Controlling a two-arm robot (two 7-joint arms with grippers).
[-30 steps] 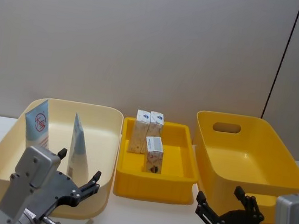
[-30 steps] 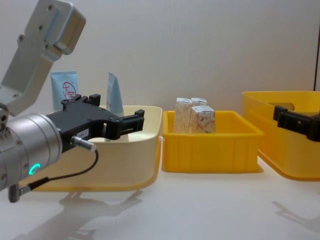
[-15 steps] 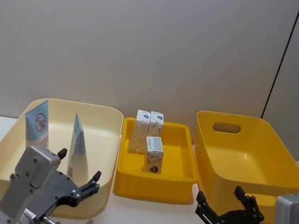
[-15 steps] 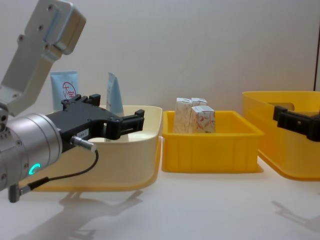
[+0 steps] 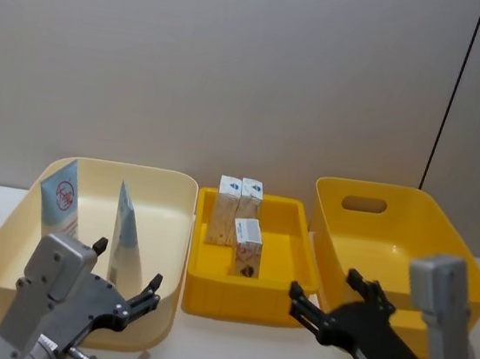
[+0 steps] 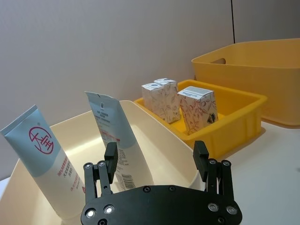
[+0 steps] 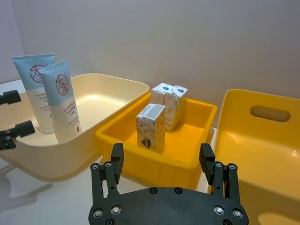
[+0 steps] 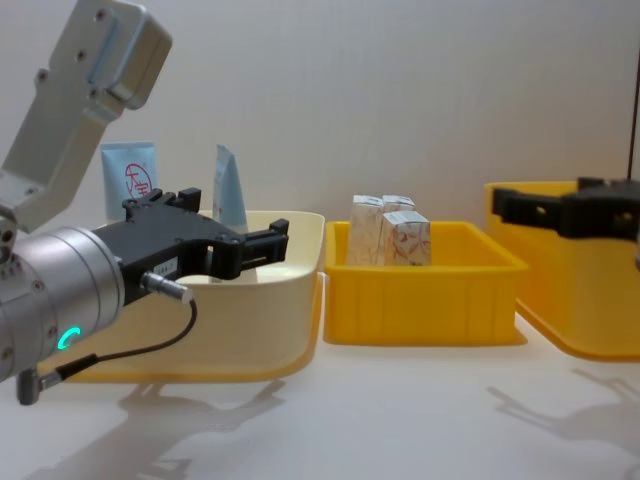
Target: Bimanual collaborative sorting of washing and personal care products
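Holding nothing, left gripper (image 5: 128, 264) and right gripper (image 5: 325, 284) gape; two tubes (image 5: 60, 201), three cartons (image 5: 247, 243) sit binned.

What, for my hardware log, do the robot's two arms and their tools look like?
Both the left tool and right tool are matte black, each a flat plate with silver screws and two slim prongs. The left arm has a silver cylindrical wrist with a cyan light arc, a thin black cable and a pale grey boxy link. The right arm's link is grey too.
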